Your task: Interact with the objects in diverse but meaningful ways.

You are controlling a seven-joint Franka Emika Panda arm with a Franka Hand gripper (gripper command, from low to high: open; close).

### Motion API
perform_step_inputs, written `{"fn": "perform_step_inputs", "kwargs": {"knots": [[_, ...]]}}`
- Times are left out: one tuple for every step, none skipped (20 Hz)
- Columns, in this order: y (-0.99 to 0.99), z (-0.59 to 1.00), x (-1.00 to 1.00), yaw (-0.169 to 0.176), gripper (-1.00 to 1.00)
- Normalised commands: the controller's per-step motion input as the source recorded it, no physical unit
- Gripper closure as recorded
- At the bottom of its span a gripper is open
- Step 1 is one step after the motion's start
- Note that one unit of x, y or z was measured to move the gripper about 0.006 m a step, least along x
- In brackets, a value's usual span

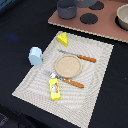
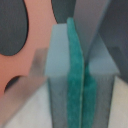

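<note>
On the striped placemat (image 1: 95,60) atop the dark desk (image 1: 20,30): cheese wedge (image 1: 62,38) at the far edge, light blue cup (image 1: 35,56) toward the exterior view's left, yellow packet (image 1: 54,89) at the near side, beside the tan plate (image 1: 68,65). Up close, tool (image 2: 79,75) pressed shut, teal pads (image 2: 75,70) holding the grey pan by its rim.

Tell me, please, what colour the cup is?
The small plastic cup is light blue, clearest in the exterior view.
</note>
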Motion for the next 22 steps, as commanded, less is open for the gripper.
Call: {"fn": "perform_step_inputs", "kwargs": {"knots": [[0.66,0.55,0.69,0.0,1.0],[0.65,0.53,0.68,0.0,1.0],[0.65,0.53,0.68,0.0,1.0],[0.63,0.51,0.67,0.0,1.0],[0.63,0.49,0.68,0.0,1.0],[0.63,0.49,0.68,0.0,1.0],[0.62,0.47,0.68,0.0,1.0],[0.58,0.38,0.69,0.0,1.0],[0.52,0.22,0.69,0.0,1.0],[0.49,0.13,0.67,-0.013,1.0],[0.47,0.08,0.69,-0.015,1.0],[0.47,0.05,0.7,-0.013,1.0],[0.45,0.01,0.7,-0.016,1.0],[0.44,0.0,0.71,-0.016,1.0],[0.44,0.0,0.71,-0.016,1.0],[0.45,0.01,0.73,-0.013,1.0],[0.45,0.01,0.73,-0.012,1.0],[0.46,0.02,0.74,-0.007,1.0],[0.46,0.04,0.73,-0.01,1.0],[0.48,0.05,0.74,-0.004,1.0],[0.49,0.1,0.73,-0.007,1.0],[0.51,0.11,0.75,0.0,1.0]]}}
